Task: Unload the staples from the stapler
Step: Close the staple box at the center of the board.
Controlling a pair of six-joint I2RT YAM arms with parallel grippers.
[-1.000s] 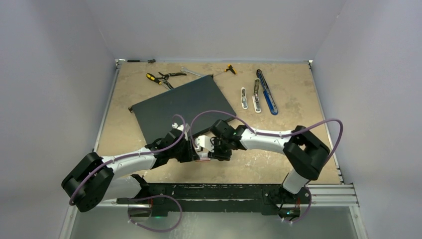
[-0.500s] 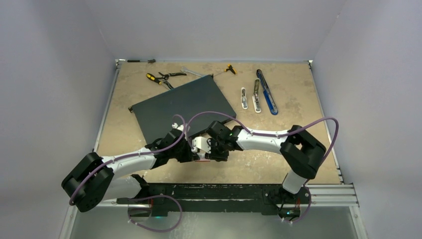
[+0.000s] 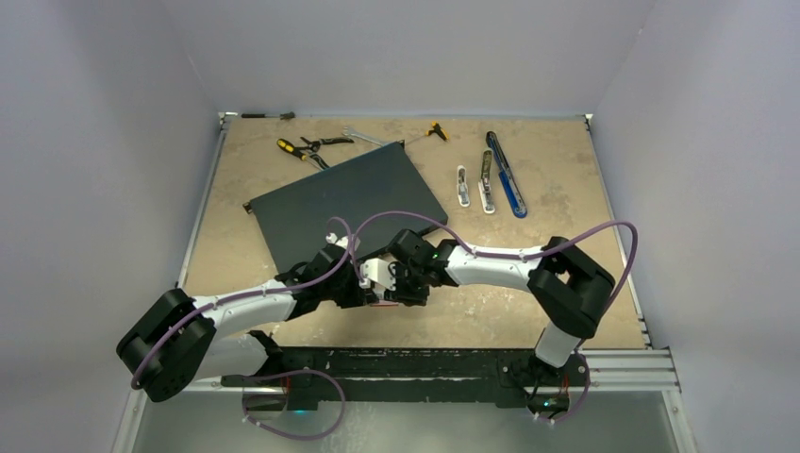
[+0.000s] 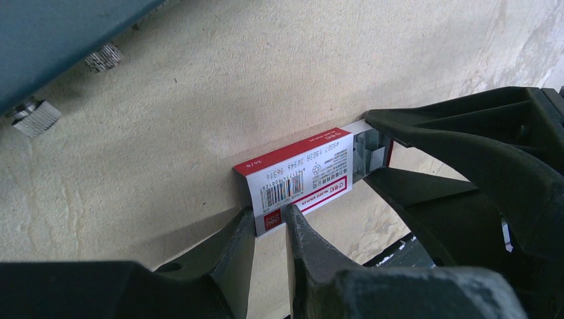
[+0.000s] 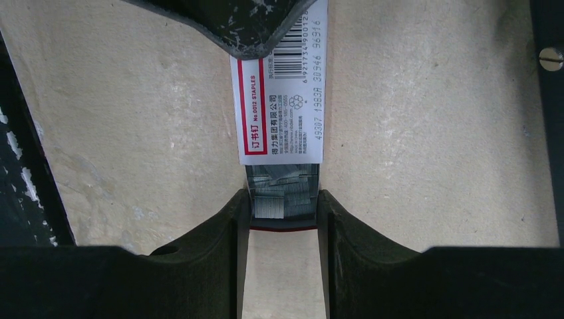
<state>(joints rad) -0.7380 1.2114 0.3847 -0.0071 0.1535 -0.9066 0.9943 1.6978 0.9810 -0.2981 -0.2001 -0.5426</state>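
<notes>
I have my left end effector (image 4: 269,224) clenched on one end of the small red-and-white cardboard box (image 4: 299,176), close to the beige stone-patterned tabletop (image 4: 199,100). My right end effector (image 5: 282,216) grasps the box's opposite, open end, where the silvery-grey staple strips (image 5: 282,189) lie exposed between its fingers. The box is near the dark flat panel (image 3: 349,198).

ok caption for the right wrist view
Right gripper clamps the tray of staples protruding from the red-and-white staples box, left gripper pinching its sleeve.
</notes>
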